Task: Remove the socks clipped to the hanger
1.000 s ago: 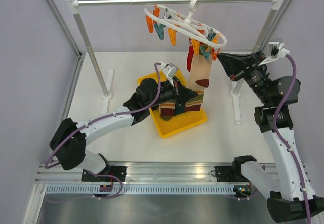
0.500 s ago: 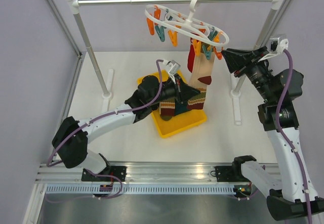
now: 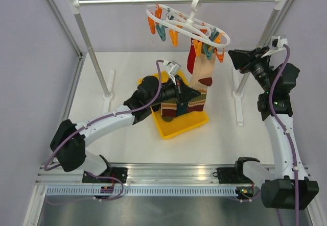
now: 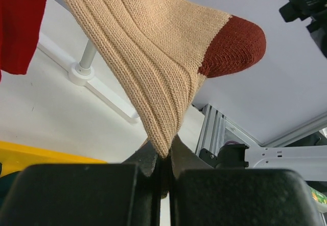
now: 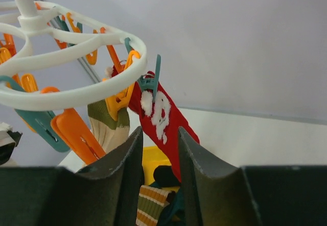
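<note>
The white hanger (image 3: 190,22) hangs by its hook from the metal rail, with orange and teal clips around its ring. A tan sock with a red-brown heel (image 3: 203,70) dangles from it, and a red sock (image 3: 192,58) hangs just behind. My left gripper (image 3: 185,91) is shut on the tan sock just below its heel; the fabric is pinched between the left gripper's (image 4: 164,152) tips. My right gripper (image 3: 231,56) stands open just right of the hanger. In the right wrist view a teal clip (image 5: 152,78) holds the red sock (image 5: 163,119), which shows beyond the right gripper (image 5: 160,134), apart from it.
A yellow tray (image 3: 176,130) below the hanger holds several loose socks, one of them striped (image 5: 153,205). The metal rail (image 3: 153,1) rests on two posts with white feet, one at the left (image 3: 92,52) and one by the right arm (image 3: 265,37).
My right gripper has drawn back to the right from the hanger's clips and its jaws have widened. The hanger has swung slightly. The left gripper keeps hold of the tan sock.
</note>
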`<state>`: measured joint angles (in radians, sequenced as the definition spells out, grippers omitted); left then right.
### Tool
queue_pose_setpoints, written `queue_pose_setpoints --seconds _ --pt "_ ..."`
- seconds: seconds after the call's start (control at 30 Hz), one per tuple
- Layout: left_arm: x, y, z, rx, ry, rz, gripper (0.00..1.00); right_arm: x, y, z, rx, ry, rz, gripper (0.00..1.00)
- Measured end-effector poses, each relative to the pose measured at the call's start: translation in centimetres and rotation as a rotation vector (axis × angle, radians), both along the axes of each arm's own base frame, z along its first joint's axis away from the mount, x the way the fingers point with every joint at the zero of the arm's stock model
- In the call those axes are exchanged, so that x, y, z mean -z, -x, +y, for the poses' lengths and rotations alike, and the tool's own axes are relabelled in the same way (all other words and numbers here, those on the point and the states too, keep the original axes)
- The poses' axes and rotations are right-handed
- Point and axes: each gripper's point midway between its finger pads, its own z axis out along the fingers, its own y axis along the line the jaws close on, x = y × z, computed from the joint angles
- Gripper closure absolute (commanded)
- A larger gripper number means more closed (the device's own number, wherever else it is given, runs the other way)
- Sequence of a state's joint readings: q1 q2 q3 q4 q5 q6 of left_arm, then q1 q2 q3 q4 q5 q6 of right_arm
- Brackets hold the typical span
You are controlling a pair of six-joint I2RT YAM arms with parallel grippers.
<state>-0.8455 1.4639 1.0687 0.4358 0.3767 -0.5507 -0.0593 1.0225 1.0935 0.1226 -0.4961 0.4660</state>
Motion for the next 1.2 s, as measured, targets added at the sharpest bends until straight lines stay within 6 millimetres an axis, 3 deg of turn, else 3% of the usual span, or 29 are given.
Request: queue_pose_setpoints --seconds 0.3,0.73,1.2 --pt "-0.3 1.2 0.3 0.047 -0.01 0.007 0.98 -0.2 -1.4 2.0 -0.216 -0.122 -0.105 0.58" --pt "0.1 2.7 0.5 0.138 -0.017 0.06 0.98 -1.7 -0.3 3.8 -0.415 -0.201 -0.239 0.51" --pt "0.1 3.5 0.5 0.183 -0.013 0.096 0.98 -0.4 -1.2 5.5 -0.527 -0.256 -0.224 0.46"
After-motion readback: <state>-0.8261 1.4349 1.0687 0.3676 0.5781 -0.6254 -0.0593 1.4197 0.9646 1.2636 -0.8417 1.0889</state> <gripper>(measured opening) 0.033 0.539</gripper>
